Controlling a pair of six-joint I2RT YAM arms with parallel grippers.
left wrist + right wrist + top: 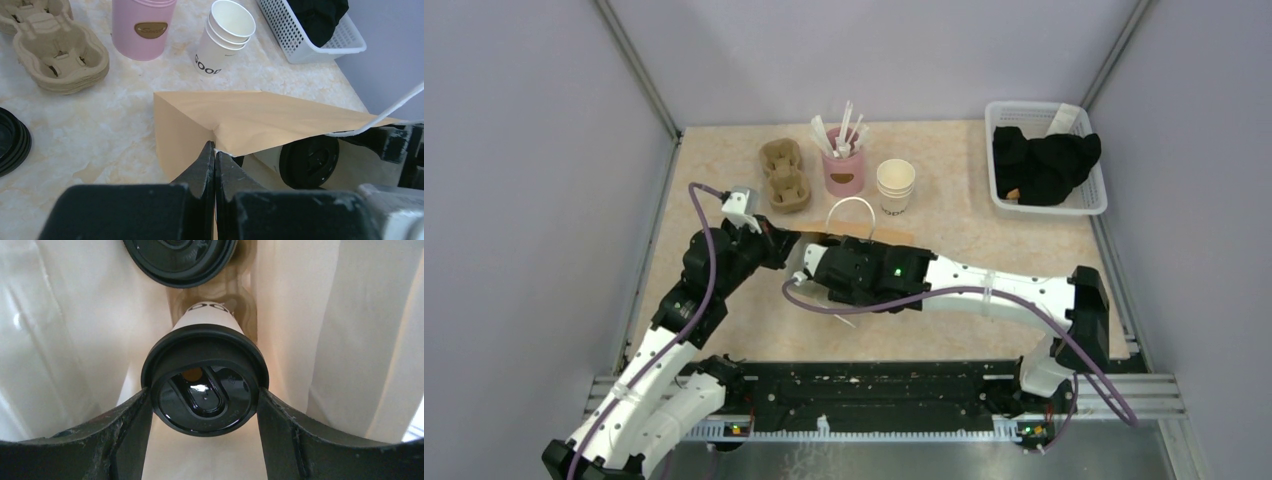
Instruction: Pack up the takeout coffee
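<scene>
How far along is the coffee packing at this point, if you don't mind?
Done: one lidded cup already sits deep in the bag. In hand: the left hand pinches the bag's rim, holding it open, while the right hand grips the second cup by its lid inside the bag. Left: let go of that cup and pull the right hand out.

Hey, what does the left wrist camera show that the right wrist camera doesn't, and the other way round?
Only left wrist: the left gripper pinched shut on the rim of the brown paper bag, plus a pink container, a stack of lidless white paper cups, moulded cardboard cup carriers and a white plastic basket.
Only right wrist: the bag's inside, where the right gripper clasps one black-lidded white paper cup, a second black lid beyond it.
Both: the bag, with a black-lidded cup inside.
</scene>
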